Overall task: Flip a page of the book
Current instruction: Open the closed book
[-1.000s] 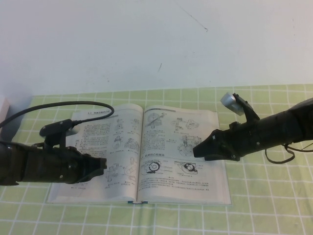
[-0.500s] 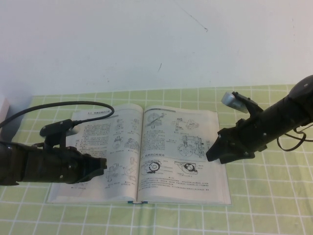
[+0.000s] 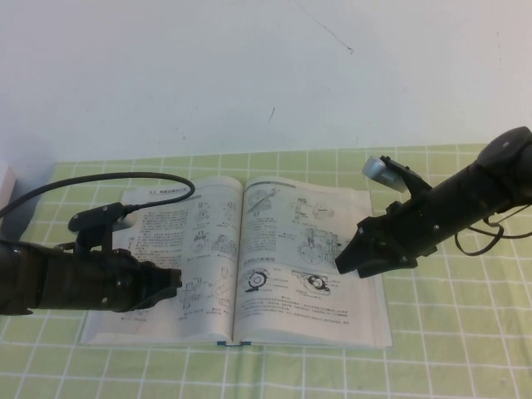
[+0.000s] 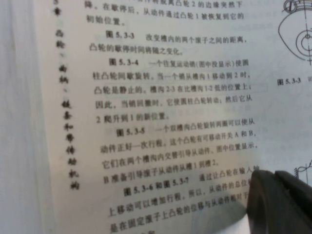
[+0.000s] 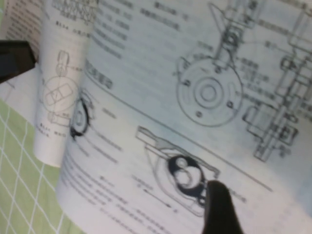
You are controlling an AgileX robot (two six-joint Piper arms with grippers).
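The book [image 3: 166,320] lies open on the table, its thin blue cover edge showing at the front. My right gripper [image 3: 341,264] is open, and its tip comes down onto the right-hand page [image 3: 291,233] near that page's outer edge, beside a round machine drawing. In the right wrist view its dark tip [image 5: 219,209] touches the page [image 5: 195,73] next to that drawing. My left gripper [image 3: 176,281] is shut and lies low over the left-hand page. In the left wrist view its fingers [image 4: 273,195] rest on printed text [image 4: 170,97]. The right-hand page bulges up near the spine.
A green checked cloth [image 3: 449,349] covers the table up to a white wall. A black cable [image 3: 100,177] arcs over the book's far left corner. A pale object [image 3: 5,179] sits at the left edge of the high view.
My right gripper swung out toward the page's outer edge, then came back left and down onto the right page, with its arm angled more steeply. The left arm has not moved.
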